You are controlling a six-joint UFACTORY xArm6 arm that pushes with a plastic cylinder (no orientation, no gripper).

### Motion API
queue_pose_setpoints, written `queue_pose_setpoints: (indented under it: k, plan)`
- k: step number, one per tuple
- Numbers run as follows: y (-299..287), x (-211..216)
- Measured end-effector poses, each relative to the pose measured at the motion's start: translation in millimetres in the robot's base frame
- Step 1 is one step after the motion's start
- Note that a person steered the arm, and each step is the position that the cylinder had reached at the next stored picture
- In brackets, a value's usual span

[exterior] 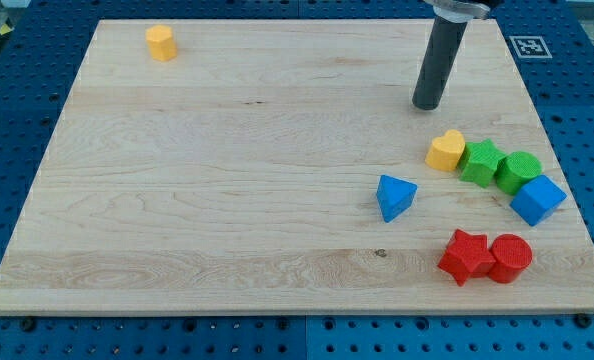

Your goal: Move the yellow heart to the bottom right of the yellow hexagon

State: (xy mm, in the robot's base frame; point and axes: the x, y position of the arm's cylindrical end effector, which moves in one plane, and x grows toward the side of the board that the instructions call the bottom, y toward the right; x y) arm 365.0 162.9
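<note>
Yellow heart lies just below-right of the tip; yellow hexagon far left. Rod near-upright, no jaws to judge.

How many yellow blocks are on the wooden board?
2. The yellow hexagon block sits near the view's top left; the yellow heart block lies at the right, touching the green star block. None appear hidden.
</note>
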Motion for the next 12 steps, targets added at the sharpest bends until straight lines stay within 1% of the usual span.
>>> queue_pose_setpoints:
  k: [2, 3, 4, 7, 8, 9, 11, 12]
  plan:
    - [80, 26]
    - [81, 81]
    - [80, 89]
    - [78, 96]
    - [63, 97]
    - [31, 97]
    - [30, 97]
    - [15, 101]
